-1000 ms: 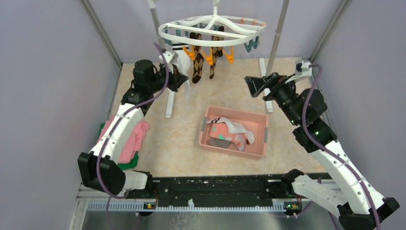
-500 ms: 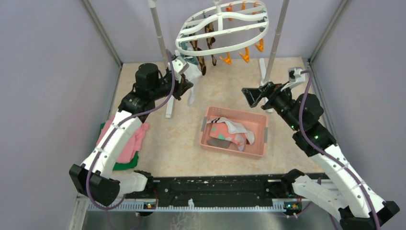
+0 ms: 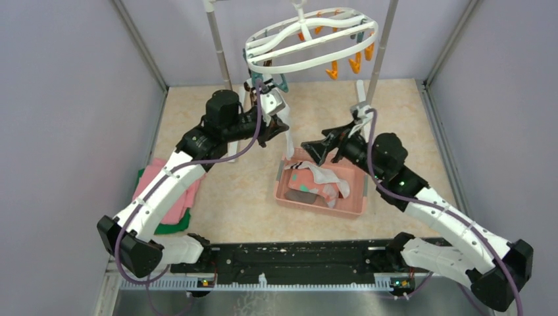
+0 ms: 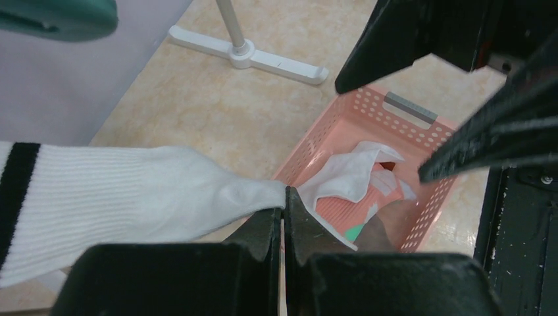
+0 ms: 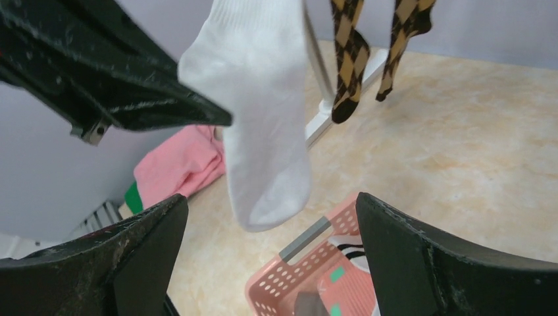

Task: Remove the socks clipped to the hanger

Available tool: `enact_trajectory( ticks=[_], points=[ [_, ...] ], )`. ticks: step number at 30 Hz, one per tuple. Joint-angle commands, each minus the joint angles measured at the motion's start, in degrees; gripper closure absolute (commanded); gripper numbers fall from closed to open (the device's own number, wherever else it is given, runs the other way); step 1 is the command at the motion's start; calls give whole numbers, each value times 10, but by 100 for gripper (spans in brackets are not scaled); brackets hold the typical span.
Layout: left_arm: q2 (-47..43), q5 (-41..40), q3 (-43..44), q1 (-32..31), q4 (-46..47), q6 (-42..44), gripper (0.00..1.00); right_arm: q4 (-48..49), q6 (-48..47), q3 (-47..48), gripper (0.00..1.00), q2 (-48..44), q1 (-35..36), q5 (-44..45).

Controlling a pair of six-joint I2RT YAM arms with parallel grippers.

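Beige table (image 3: 224, 191), lilac walls (image 3: 66, 99), one pink basket (image 3: 320, 209), two argyle socks (image 5: 349, 59); white sock (image 4: 131, 197) pinched in left fingers (image 4: 260, 230), right fingers (image 5: 428, 263) gaping.

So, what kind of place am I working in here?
Probably a lab test cell staged as a laundry corner: plain panel walls, a clip hanger on a stand, a pink basket holding socks.

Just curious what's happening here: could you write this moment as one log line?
left tool: shut on white sock | right tool: open, empty, over pink basket rim | argyle socks: hanging
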Motion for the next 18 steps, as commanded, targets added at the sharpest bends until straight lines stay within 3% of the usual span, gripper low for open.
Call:
enact_trajectory(
  ticks=[1,11,13,15,18],
  points=[
    [22,20,38,-18,19,9,99,94,-79,-13,1,42,52,12],
    [39,34,57,-28,41,-42,100,199,-162,10,1,151,73,0],
    [39,36,57,-28,44,-47,100,220,-170,19,6,173,74,14],
    [38,38,55,-28,45,-51,100,235,-176,28,23,192,75,34],
    [34,38,51,-28,45,-60,100,239,-184,45,61,217,74,41]
  ],
)
